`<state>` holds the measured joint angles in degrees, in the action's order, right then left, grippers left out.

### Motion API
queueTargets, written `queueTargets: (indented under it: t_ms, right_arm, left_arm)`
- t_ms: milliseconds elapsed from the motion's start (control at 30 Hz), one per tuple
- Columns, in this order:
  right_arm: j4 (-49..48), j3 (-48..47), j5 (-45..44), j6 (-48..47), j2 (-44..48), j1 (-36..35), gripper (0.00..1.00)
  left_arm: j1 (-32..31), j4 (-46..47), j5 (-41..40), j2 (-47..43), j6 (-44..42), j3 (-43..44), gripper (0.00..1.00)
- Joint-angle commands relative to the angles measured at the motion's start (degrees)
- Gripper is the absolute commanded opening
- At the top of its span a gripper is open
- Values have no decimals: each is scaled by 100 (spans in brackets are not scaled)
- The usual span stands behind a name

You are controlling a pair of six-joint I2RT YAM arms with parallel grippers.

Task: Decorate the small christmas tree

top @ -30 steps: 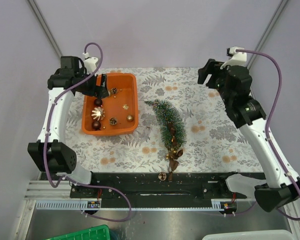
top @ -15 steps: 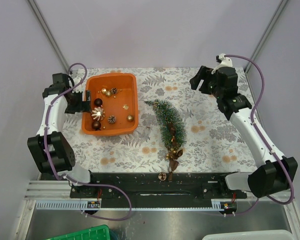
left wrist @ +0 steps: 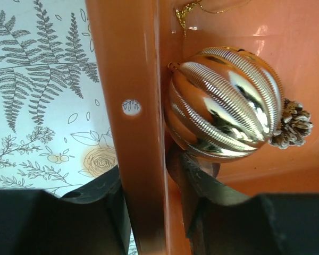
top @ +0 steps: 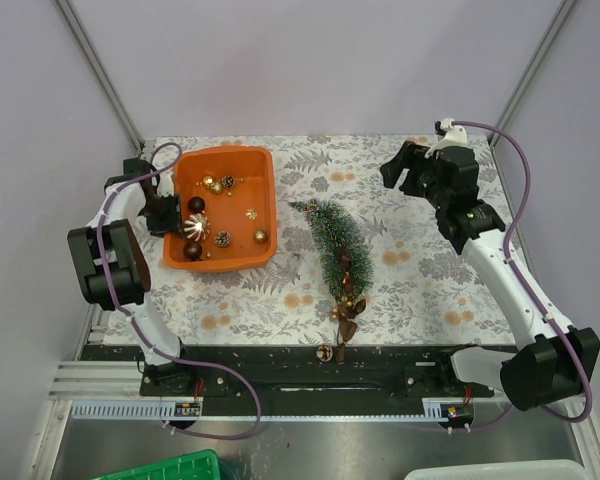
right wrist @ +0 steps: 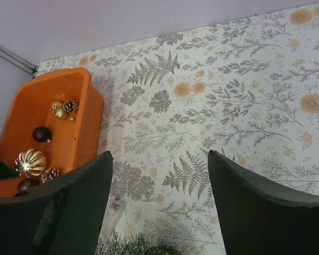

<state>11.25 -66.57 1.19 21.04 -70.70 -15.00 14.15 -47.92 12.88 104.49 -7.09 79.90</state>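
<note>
The small christmas tree (top: 332,245) lies on its side mid-frame on the worktop (top: 430,290). Looks like the tray-moving step. The left hand (top: 166,212) is at the orange tray (top: 272,200) on the left, fingers (left wrist: 199,186) straddling its wall beside a gold ribbed ball (left wrist: 223,103), can't tell if it's pinching. The right hand (right wrist: 158,159) gapes empty, upper right. Next I'd guess it needs the wall between those fingers, not the ball.

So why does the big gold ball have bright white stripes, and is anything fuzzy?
Left wrist view: light glints white off the gold ball and the glossy orange tray; the dark left fingers at the bottom look soft. Right wrist view: the tablecloth is sharp, the right fingers dim. Top view: even light, faint shadows.
</note>
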Motion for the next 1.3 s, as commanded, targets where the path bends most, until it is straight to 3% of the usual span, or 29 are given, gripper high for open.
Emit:
queueTargets:
  t_ms: [0, 367, 500, 700, 900, 1100, 1267]
  right_arm:
    - [-377, 126, 57, 6, 126, 6, 80]
    - [-869, 574, 276, 67, -207, 41, 81]
    - [-1063, 636, 636, 137, -558, 33, 83]
    - [-932, 487, 883, 260, -1489, 41, 80]
    - [-1063, 741, 707, 234, -1965, 41, 77]
    - [-2292, 944, 1603, 620, -2211, -2, 77]
    - [-1864, 303, 1394, 410, -2817, -389, 73]
  left_arm:
    - [-210, 186, 346, -25, -3, 105, 37]
    - [-2134, 442, 101, 335, 138, 350, 35]
    - [-2566, 345, 56, 616, 243, 675, 38]
    - [-2725, 222, 206, 872, 393, 1133, 45]
    - [-2690, 169, 65, 837, 226, 1335, 64]
    - [-2584, -68, 205, 758, 121, 1634, 72]
    - [-2435, -322, 425, 565, -72, 1801, 77]
